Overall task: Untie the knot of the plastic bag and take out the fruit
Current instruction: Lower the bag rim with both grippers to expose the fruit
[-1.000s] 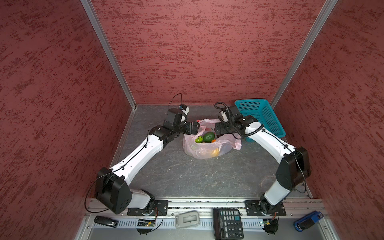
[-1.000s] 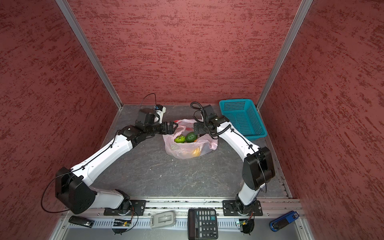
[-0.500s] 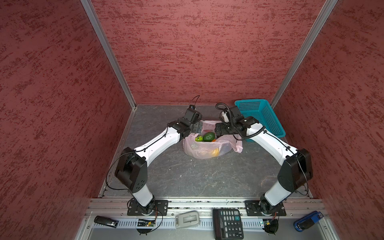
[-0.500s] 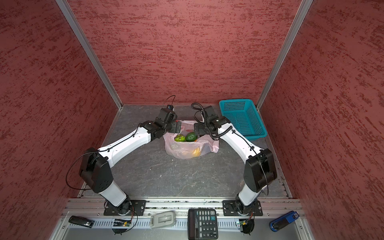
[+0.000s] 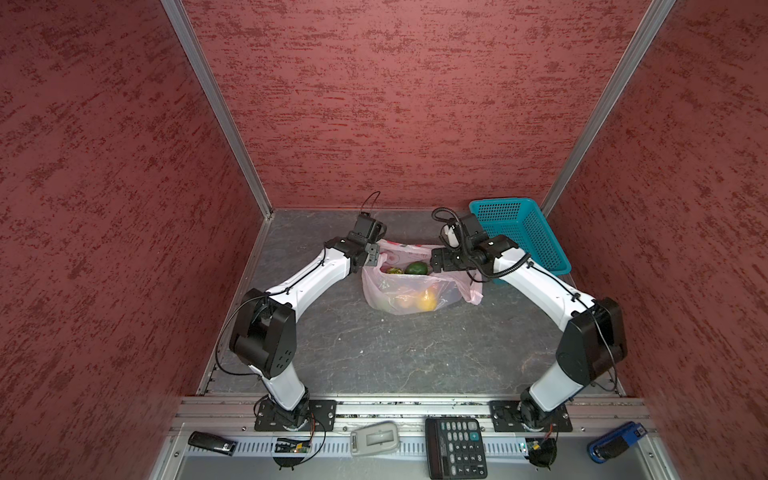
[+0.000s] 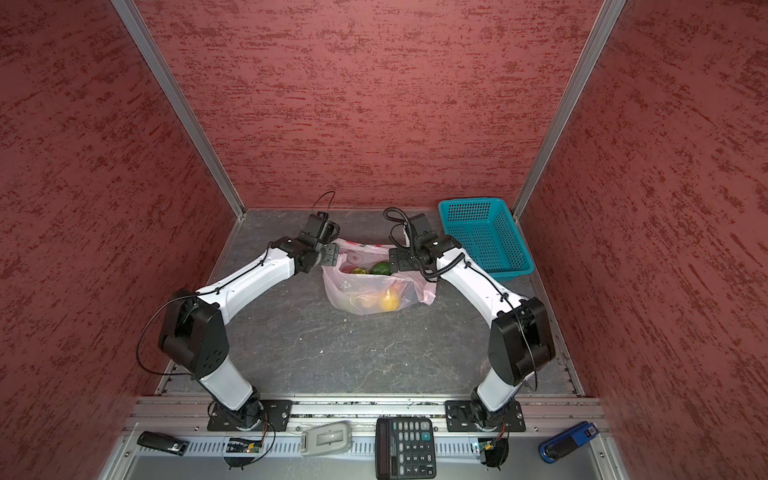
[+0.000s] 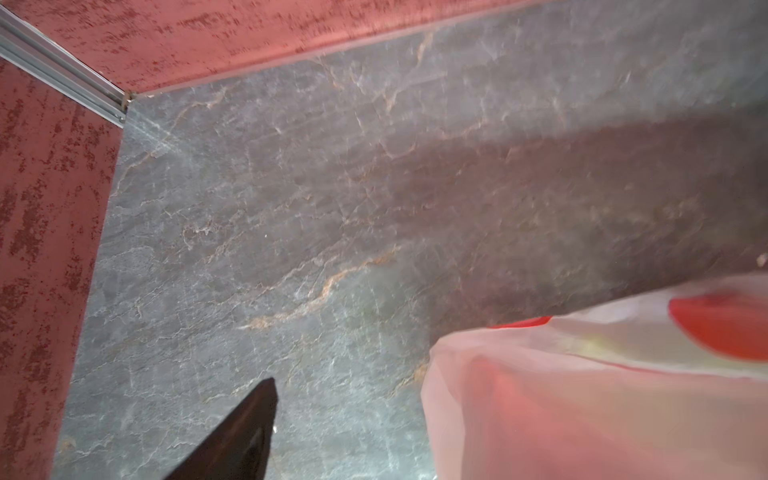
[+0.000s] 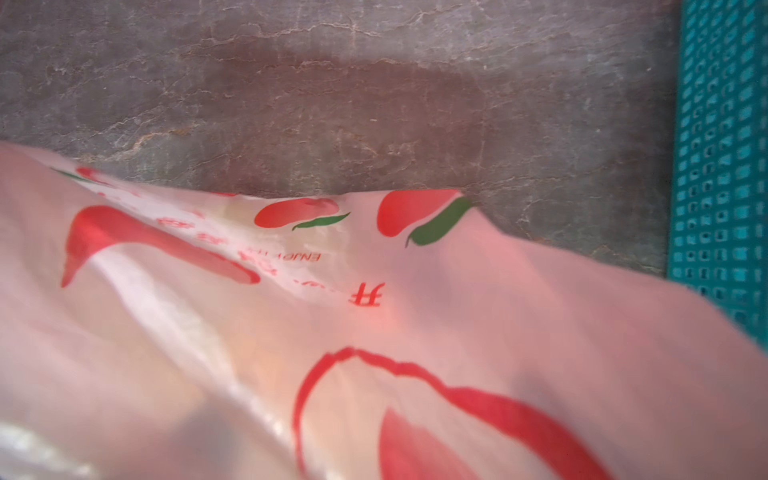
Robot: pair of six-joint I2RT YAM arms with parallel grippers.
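The pale-pink plastic bag (image 5: 399,291) (image 6: 361,291) lies mid-floor with its mouth gaping; no knot shows. Fruit is visible inside: a dark green piece (image 5: 417,268), a yellow-green one (image 5: 394,270), and an orange-yellow one (image 5: 426,300) seen through the film. My left gripper (image 5: 374,259) (image 6: 331,254) is at the bag's left rim. In the left wrist view one dark finger (image 7: 245,428) stands apart from the bag (image 7: 582,395), which hides the other finger. My right gripper (image 5: 436,264) (image 6: 395,262) is at the right rim. The printed film (image 8: 415,332) covers its fingers in the right wrist view.
A teal perforated basket (image 5: 528,237) (image 6: 486,237) (image 8: 723,166) stands at the back right, just behind the right arm. Red walls close three sides. A calculator (image 5: 456,446) and small devices lie on the front ledge behind the arm bases.
My left arm has drawn in, with its elbow raised, and its gripper has come down to the bag's left rim. The right arm and the bag have barely moved.
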